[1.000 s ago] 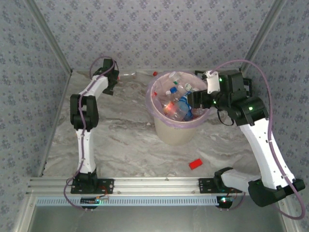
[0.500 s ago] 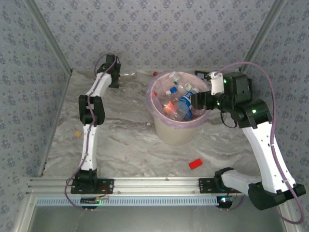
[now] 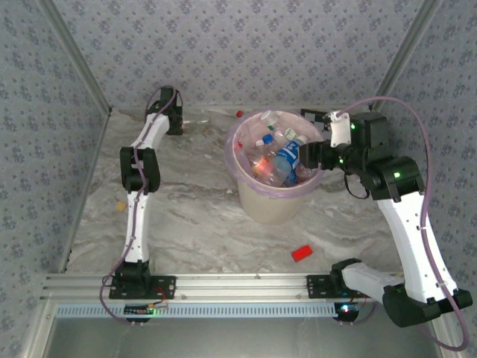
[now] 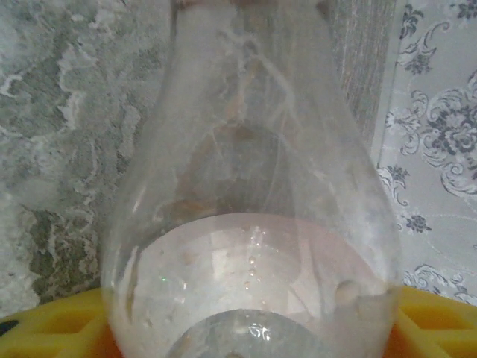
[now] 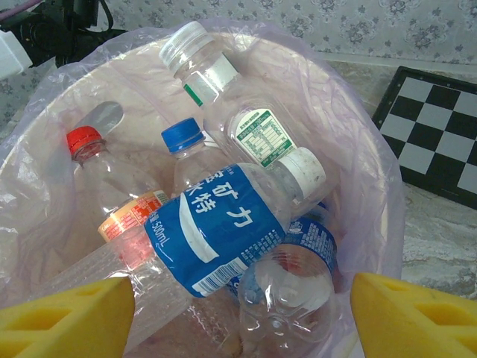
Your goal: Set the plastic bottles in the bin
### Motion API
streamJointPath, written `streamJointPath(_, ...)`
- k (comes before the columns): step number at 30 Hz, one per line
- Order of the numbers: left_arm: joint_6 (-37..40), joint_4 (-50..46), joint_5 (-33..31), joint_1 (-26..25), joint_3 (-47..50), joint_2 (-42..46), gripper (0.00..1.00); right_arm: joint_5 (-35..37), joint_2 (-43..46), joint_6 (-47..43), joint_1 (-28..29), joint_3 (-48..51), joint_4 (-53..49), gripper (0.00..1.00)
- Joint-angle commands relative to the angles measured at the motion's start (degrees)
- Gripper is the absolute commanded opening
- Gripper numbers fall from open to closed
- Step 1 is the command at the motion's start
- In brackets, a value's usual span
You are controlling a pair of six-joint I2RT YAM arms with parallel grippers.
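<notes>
A clear plastic bottle (image 4: 250, 186) lies on the marble table by the back wall. My left gripper (image 4: 250, 328) is closing on its wide body, one yellow finger (image 4: 52, 324) on each side. From above, that left gripper (image 3: 176, 121) is stretched out to the far left corner. The cream bin (image 3: 272, 201) with its pink bag stands mid-table and holds several plastic bottles (image 3: 282, 160). My right gripper (image 3: 307, 153) hovers over the bin's right rim. In the right wrist view, the right gripper (image 5: 242, 321) is open above a blue-labelled bottle (image 5: 216, 239) in the bin (image 5: 373, 171).
A small red block (image 3: 301, 253) lies on the table in front of the bin. A loose red cap (image 3: 239, 113) sits by the back wall, and an orange scrap (image 3: 119, 205) lies at the left. A checkerboard (image 5: 436, 134) lies behind the bin. Patterned walls close in three sides.
My left arm reached further towards the back wall and its jaws closed in on the clear bottle. My right gripper drew back a little to the right over the bin.
</notes>
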State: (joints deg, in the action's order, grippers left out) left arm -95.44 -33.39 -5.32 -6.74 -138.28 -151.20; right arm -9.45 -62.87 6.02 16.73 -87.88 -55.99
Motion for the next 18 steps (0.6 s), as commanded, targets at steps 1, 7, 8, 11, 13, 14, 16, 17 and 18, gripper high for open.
streamJointPath(1,-1.6,-2.7,0.4,0.4,0.4,0.3,0.60,-0.2,0.6,-0.3,-0.5,-0.2,-1.5,0.78)
streamJointPath(7,6.7,-1.3,1.5,0.4,0.5,5.7,0.54,-1.2,-0.1,0.7,-0.8,-1.2,-1.2,0.76)
streamJointPath(8,8.6,-1.5,1.7,0.3,0.5,7.0,0.54,-1.3,-0.3,0.7,-0.9,-1.5,-1.2,0.75)
streamJointPath(11,15.7,-2.2,3.4,0.1,0.5,11.5,0.52,-1.6,-0.7,0.6,-1.3,-2.2,-0.9,0.75)
streamJointPath(13,21.1,-4.4,6.0,0.1,0.0,14.9,0.49,-2.1,-1.3,0.4,-2.1,-2.6,-0.4,0.75)
streamJointPath(14,23.8,-5.2,7.0,0.0,-0.1,16.5,0.48,-2.4,-1.6,0.3,-2.3,-2.7,-0.1,0.75)
streamJointPath(16,29.1,-10.0,8.3,-0.5,0.2,21.2,0.44,-3.0,-2.4,0.2,-3.1,-2.8,1.2,0.75)
streamJointPath(17,31.2,-11.7,8.6,-0.9,0.6,23.3,0.42,-3.3,-2.8,0.1,-3.3,-2.9,1.7,0.75)
streamJointPath(18,33.8,-13.2,9.1,-1.2,1.3,26.0,0.40,-3.6,-3.4,0.0,-3.6,-3.1,2.3,0.75)
